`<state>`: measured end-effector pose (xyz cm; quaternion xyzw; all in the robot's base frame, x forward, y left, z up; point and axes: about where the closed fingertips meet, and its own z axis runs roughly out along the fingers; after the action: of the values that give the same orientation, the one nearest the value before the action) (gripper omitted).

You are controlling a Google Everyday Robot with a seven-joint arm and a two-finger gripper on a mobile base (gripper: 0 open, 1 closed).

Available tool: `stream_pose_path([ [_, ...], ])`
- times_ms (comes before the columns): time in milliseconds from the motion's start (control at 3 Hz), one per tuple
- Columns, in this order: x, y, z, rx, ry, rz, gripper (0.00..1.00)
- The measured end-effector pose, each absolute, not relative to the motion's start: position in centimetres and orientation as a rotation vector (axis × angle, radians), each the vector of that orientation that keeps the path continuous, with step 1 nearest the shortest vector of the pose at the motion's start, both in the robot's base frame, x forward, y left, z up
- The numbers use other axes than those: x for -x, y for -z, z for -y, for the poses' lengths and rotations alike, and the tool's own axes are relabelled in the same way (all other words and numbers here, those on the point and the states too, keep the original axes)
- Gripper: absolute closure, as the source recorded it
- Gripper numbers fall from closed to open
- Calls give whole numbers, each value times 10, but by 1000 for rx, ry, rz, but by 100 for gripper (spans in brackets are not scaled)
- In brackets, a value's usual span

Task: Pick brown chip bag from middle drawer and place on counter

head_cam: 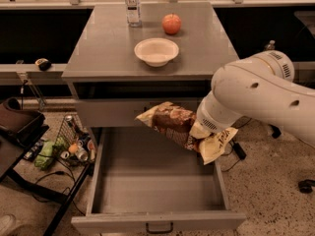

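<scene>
The brown chip bag (pixel 170 121), dark brown with cream-yellow ends, hangs in the air above the open middle drawer (pixel 157 221), level with the shallower drawer front above it. My gripper (pixel 195 134) is shut on the bag's right part, mostly hidden behind my white wrist. The drawer's grey floor is bare. The grey counter (pixel 108 48) lies above and behind the bag.
On the counter stand a white bowl (pixel 156 51), a red apple (pixel 172 23) and a clear bottle (pixel 132 4). The shallower upper drawer front (pixel 110 115) is shut. A wire basket with cans (pixel 74 144) and a dark bag (pixel 17 124) sit on the floor at the left.
</scene>
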<state>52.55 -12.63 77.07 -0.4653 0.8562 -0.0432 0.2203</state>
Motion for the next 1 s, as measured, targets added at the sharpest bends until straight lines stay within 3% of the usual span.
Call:
stream_pose_path([
  [667,-520,-802,110,1347,159,-2314,100],
  [1000,-515,-862,74,1431,224,-2205,100],
])
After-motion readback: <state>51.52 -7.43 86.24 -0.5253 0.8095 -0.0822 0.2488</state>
